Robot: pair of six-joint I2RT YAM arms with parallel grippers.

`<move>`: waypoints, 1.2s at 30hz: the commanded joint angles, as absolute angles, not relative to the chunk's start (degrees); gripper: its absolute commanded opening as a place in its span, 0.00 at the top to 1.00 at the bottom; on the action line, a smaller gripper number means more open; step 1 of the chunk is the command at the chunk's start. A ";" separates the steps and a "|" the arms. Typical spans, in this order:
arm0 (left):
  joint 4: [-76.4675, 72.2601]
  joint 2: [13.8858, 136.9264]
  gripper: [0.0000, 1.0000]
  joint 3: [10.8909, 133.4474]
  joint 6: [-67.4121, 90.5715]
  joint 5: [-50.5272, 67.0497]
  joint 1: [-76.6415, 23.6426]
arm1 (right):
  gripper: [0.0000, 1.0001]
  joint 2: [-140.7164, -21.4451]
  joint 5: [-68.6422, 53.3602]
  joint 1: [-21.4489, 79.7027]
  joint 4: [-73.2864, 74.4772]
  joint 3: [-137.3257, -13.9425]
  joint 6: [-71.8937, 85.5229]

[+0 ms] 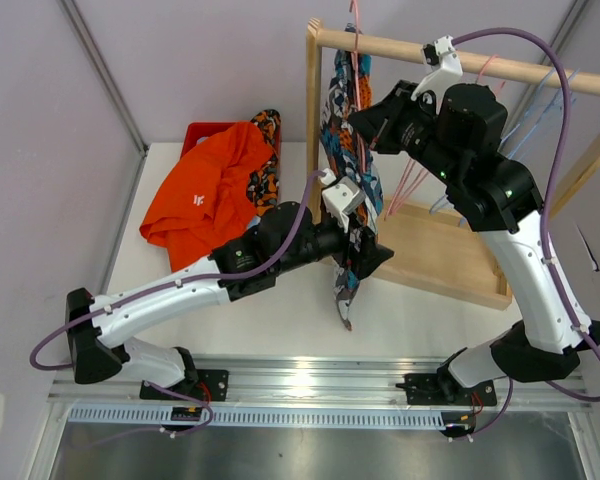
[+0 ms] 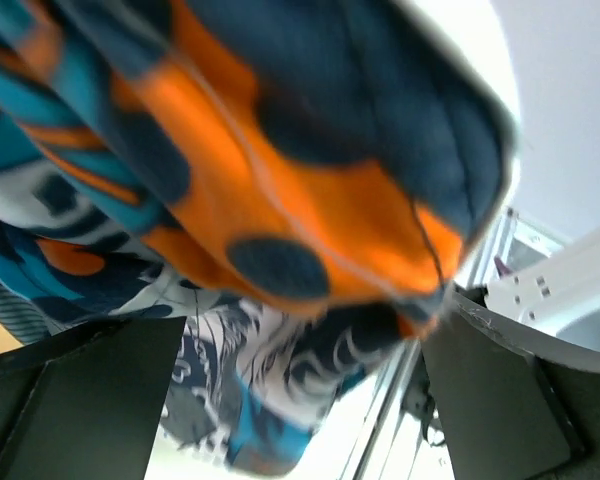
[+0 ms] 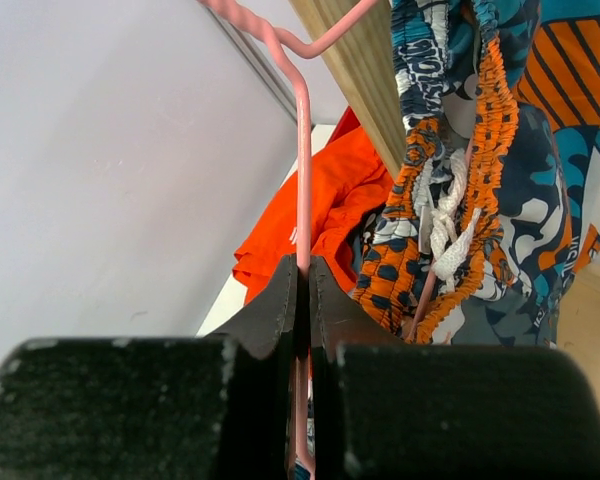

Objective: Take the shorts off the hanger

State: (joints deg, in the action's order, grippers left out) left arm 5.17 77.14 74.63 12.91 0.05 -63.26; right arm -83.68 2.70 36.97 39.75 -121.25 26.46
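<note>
The teal-orange-white wave print shorts (image 1: pixel 342 120) hang from a pink wire hanger (image 1: pixel 356 45) on the wooden rail of the rack (image 1: pixel 480 62). My right gripper (image 1: pixel 365 125) is shut on the hanger's wire (image 3: pixel 302 150) just below the hook, beside the shorts' waistband (image 3: pixel 485 150). My left gripper (image 1: pixel 370 255) is open low down, its jaws wide apart on either side of the hanging fabric (image 2: pixel 280 200). The bright orange shorts (image 1: pixel 205 190) and the blotched shorts (image 1: pixel 266 150) lie in a heap at the back left. The black and light blue shorts are out of view.
A red bin (image 1: pixel 202 130) lies under the heap. The rack's wooden base (image 1: pixel 440 255) and upright post (image 1: pixel 313 110) stand behind my left gripper. Several empty pink and blue hangers (image 1: pixel 540 110) hang on the rail to the right. A metal rail (image 1: pixel 310 380) runs along the near edge.
</note>
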 commanded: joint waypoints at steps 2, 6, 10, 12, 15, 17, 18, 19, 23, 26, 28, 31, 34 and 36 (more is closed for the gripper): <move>0.88 77.78 0.07 77.08 12.74 -5.61 -63.63 | 1.00 -80.60 2.64 37.18 32.96 -121.29 25.75; 1.14 79.27 0.54 77.78 13.01 -10.36 -63.63 | 1.00 -79.19 1.76 37.18 32.52 -119.89 27.33; 1.05 80.77 1.00 77.78 13.88 -12.74 -63.63 | 1.00 -77.70 1.75 37.18 31.29 -118.65 28.12; 0.79 80.34 1.00 76.47 14.06 -12.65 -64.59 | 1.00 -77.96 2.11 37.18 31.90 -119.09 27.78; 0.79 77.62 1.00 72.61 14.06 -14.67 -68.36 | 1.00 -79.36 3.34 37.18 33.39 -121.37 26.99; 0.36 74.45 1.00 66.74 14.50 -18.27 -73.27 | 1.00 -80.33 4.13 37.09 34.36 -123.57 26.19; 0.35 73.40 1.00 63.23 15.55 -20.63 -75.21 | 1.00 -80.68 4.74 37.00 34.63 -124.36 25.76; 0.35 72.43 1.00 61.45 16.43 -21.87 -77.06 | 1.00 -80.94 4.83 37.00 34.89 -125.58 25.40; -2.90 68.56 1.00 52.04 22.84 -27.06 -86.38 | 1.00 -81.74 5.27 35.78 35.86 -127.87 25.05; -2.29 68.20 1.00 48.70 27.41 -30.05 -89.29 | 1.00 -80.95 5.36 35.51 36.82 -127.01 26.01; -1.06 68.03 1.00 50.17 27.86 -31.90 -89.21 | 1.00 -78.85 5.01 35.51 37.09 -124.82 27.15; 2.36 69.16 1.00 53.51 24.27 -36.82 -87.55 | 1.00 -74.81 3.96 35.68 37.44 -116.39 31.01; 6.76 70.48 1.00 62.37 20.49 -37.09 -82.80 | 1.00 -66.82 1.85 36.99 37.00 -103.57 36.64; 8.87 70.66 1.00 68.08 17.16 -36.74 -79.21 | 1.00 -60.84 0.62 37.79 37.53 -97.59 40.58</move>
